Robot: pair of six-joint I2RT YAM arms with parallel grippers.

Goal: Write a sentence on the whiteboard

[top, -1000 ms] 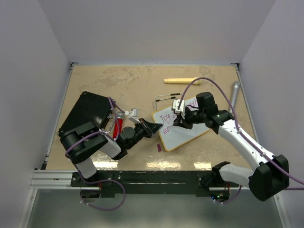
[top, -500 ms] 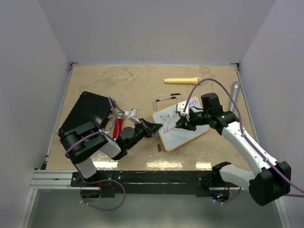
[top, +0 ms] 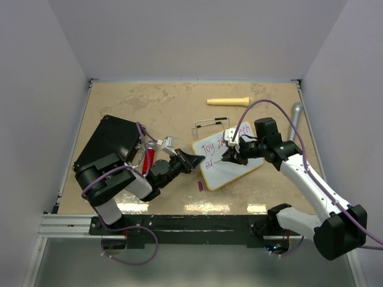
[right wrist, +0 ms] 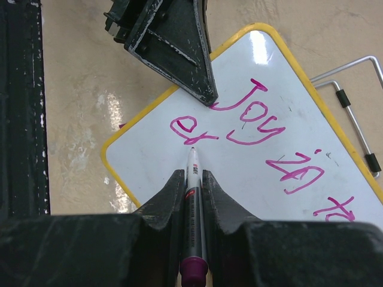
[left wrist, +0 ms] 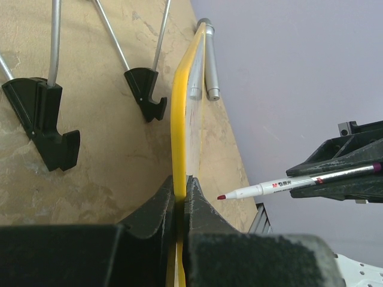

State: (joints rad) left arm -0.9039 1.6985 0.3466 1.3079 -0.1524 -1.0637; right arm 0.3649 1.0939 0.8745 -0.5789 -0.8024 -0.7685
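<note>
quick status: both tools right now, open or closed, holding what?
Left tool: closed, clamped on the whiteboard edge.
Right tool: closed, holding the marker.

Bright, even light; glare on the whiteboard (right wrist: 239,179).

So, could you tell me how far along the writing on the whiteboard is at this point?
Done: the sentence has a first line, "Joy in" plus a word cut off at the frame edge. In hand: line two starts "er"; the right gripper holds the marker just off the whiteboard, which the left gripper clamps by its rim. Left: likely the rest of line two.
</note>
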